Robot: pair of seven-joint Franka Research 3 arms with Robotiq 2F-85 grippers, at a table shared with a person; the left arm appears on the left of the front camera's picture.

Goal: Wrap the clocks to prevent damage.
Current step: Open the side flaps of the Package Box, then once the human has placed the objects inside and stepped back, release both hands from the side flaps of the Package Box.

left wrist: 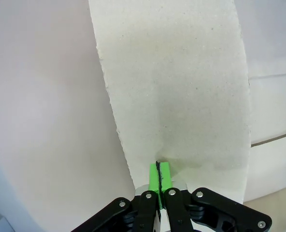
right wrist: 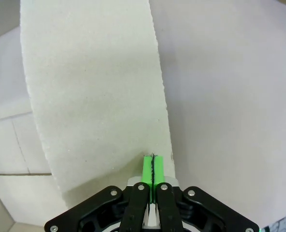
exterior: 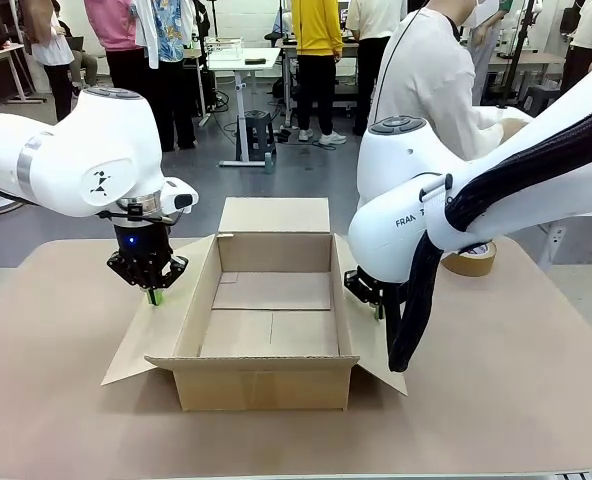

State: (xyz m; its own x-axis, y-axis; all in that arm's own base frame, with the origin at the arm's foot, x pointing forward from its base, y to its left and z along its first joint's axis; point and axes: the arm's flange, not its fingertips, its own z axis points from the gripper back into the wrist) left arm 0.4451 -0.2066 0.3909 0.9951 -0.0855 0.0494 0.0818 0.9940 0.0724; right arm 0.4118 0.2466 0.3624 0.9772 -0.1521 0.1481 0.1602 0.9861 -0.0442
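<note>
Front view: left gripper [exterior: 154, 292] and right gripper [exterior: 378, 307], both closed tight and empty, pin the box [exterior: 266, 385] flaps open, seemingly ready for wrapped clocks.

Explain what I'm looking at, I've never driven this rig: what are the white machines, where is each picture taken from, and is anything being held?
The white machines are two robot arms, each ending in a black two-finger gripper with green pads. The wide picture looks from between them across the table toward a person on the far side. An open cardboard box sits mid-table with its flaps spread, and a tape roll lies behind the right arm. The other two pictures come from a camera on each wrist, looking along that gripper's fingers. The left gripper is shut, and its tip seems to press on the left flap. The right gripper is shut too, with its tip on the right flap. Neither holds anything.
</note>
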